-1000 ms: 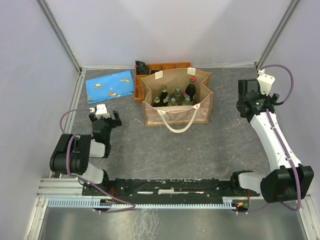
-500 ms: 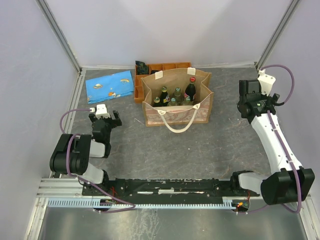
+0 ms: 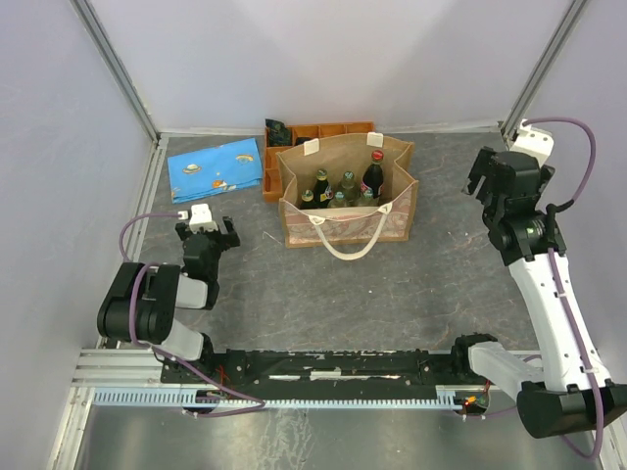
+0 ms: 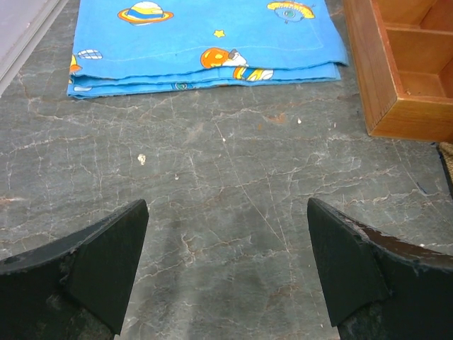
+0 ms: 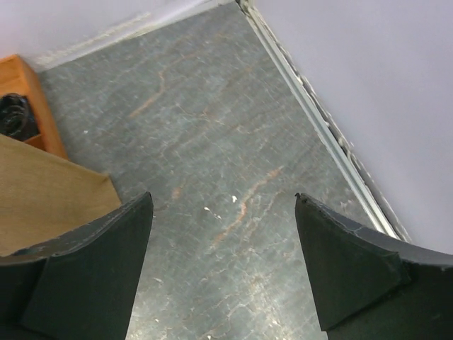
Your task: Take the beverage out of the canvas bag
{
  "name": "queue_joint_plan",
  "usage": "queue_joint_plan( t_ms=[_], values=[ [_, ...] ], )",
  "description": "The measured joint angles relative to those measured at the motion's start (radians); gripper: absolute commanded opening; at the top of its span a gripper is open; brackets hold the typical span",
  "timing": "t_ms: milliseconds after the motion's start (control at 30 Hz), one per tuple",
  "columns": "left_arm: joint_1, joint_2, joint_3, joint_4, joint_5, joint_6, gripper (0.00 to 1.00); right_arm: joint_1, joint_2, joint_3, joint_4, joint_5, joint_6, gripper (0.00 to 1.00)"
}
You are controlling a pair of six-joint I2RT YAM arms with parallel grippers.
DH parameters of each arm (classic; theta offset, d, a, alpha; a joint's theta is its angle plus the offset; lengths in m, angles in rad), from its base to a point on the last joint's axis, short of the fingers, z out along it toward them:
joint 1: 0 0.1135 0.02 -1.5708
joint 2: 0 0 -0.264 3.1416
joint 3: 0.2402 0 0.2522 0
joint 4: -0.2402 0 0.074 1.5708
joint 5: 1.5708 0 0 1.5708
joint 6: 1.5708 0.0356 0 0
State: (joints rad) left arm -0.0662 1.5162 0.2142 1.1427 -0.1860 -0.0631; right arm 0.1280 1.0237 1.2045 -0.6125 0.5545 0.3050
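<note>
The tan canvas bag [image 3: 343, 223] stands upright at the table's back centre, its cream handle drooping over the front. Several bottles stand inside it: green ones [image 3: 321, 186] and a dark, red-capped bottle [image 3: 373, 174] at the right. My left gripper [image 3: 205, 233] hovers low over the table, left of the bag, open and empty; its wrist view shows bare table between the fingers [image 4: 226, 205]. My right gripper [image 3: 493, 179] is raised to the right of the bag, open and empty [image 5: 223, 197]. A corner of the bag [image 5: 49, 198] shows at that view's left.
A folded blue patterned cloth [image 3: 216, 168] [image 4: 205, 39] lies at the back left. An orange compartment tray [image 3: 323, 132] [image 4: 407, 71] [image 5: 21, 92] sits behind the bag, with a dark item [image 3: 278, 131] in its left end. The enclosure's metal rail [image 5: 318, 120] runs close on the right.
The right arm has lifted and swung a little toward the back, and its wrist has turned. The left arm, the bag and the bottles have not moved.
</note>
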Motion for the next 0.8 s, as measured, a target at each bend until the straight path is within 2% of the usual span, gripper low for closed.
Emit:
queue_joint_plan(
  t_ms=[33, 100, 267, 500, 800],
  values=[
    [-0.009, -0.005, 0.002, -0.015, -0.014, 0.001, 0.99, 0.006, 0.0, 0.007, 0.006, -0.008, -0.008, 0.78],
    [-0.027, -0.026, 0.025, -0.08, -0.034, 0.006, 0.99, 0.016, -0.002, 0.016, 0.017, -0.023, -0.024, 0.6],
    [-0.048, -0.129, 0.185, -0.335, -0.086, 0.016, 0.99, 0.03, -0.002, 0.04, 0.032, -0.082, -0.059, 0.02],
    [-0.066, -0.349, 0.304, -0.567, -0.091, -0.008, 0.99, 0.06, 0.022, 0.089, 0.084, -0.195, -0.069, 0.0],
    [-0.224, -0.465, 0.425, -0.71, 0.014, -0.052, 0.99, 0.188, 0.103, 0.104, 0.134, -0.314, -0.086, 0.0]
  ],
)
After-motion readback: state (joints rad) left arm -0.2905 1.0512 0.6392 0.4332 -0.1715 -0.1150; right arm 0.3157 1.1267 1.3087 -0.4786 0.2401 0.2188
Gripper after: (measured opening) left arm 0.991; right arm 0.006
